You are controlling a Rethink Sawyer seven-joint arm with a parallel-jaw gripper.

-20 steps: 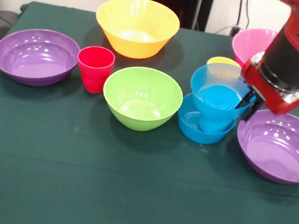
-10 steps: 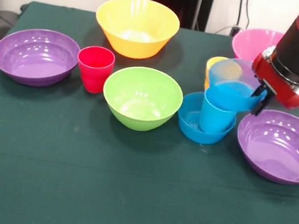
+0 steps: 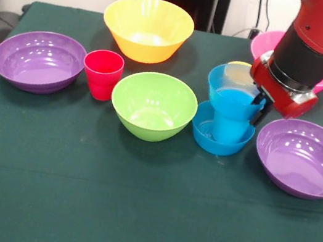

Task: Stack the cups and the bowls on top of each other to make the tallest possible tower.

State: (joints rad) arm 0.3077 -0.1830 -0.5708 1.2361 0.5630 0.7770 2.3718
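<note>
My gripper [image 3: 257, 108] is shut on the right rim of a small blue bowl [image 3: 230, 86] and holds it on top of the blue cup [image 3: 231, 126]. The blue cup stands upright inside a second small blue bowl [image 3: 204, 132] on the table. This is the tower. The yellow-orange cup [image 3: 241, 66] stands just behind it, mostly hidden. The red cup [image 3: 102, 73] stands to the left, between a purple bowl [image 3: 39, 60] and the lime green bowl [image 3: 154, 104]. The large orange-yellow bowl [image 3: 147, 27] is at the back.
A second purple bowl [image 3: 305, 158] lies right of the tower, just below my arm. The pink bowl [image 3: 267, 46] sits at the back right, partly hidden by the arm. The table's green cloth [image 3: 132, 216] runs to the front edge.
My gripper lifted the small blue bowl up and to the right off the blue cup, then carried it back left. The bowl now sits over the cup again.
</note>
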